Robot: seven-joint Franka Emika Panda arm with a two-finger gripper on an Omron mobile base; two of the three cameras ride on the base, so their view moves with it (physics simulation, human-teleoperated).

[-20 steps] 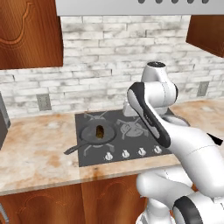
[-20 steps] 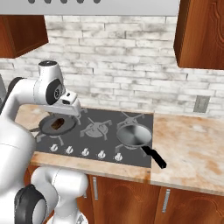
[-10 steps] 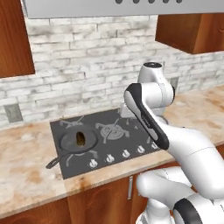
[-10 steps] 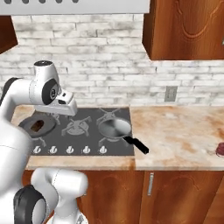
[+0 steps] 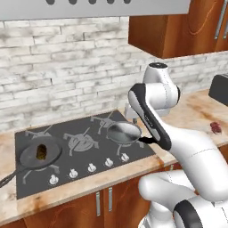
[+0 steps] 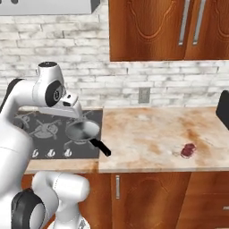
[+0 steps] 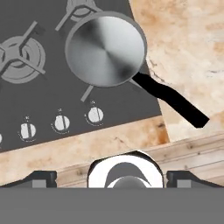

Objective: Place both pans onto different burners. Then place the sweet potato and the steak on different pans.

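The claw [image 7: 112,177] hangs above the front edge of the cooktop [image 5: 80,147], jaws spread wide with nothing between them; only its two dark fingertips [image 7: 41,178] poke up at the bottom of the hand view. Below it the steel pan [image 7: 106,48] sits on a right-hand burner, its black handle reaching out over the marbled surface [image 6: 152,138]. Along the front runs a row of white knobs [image 5: 91,167]. At the cooktop's left, the black skillet [image 5: 40,153] rests on a burner with the sweet potato [image 5: 42,151] inside, its handle cut off by the frame edge. Well to the right, the steak [image 6: 188,149] lies alone on the surface. A dark appliance [image 5: 220,89] is cropped at the far right.
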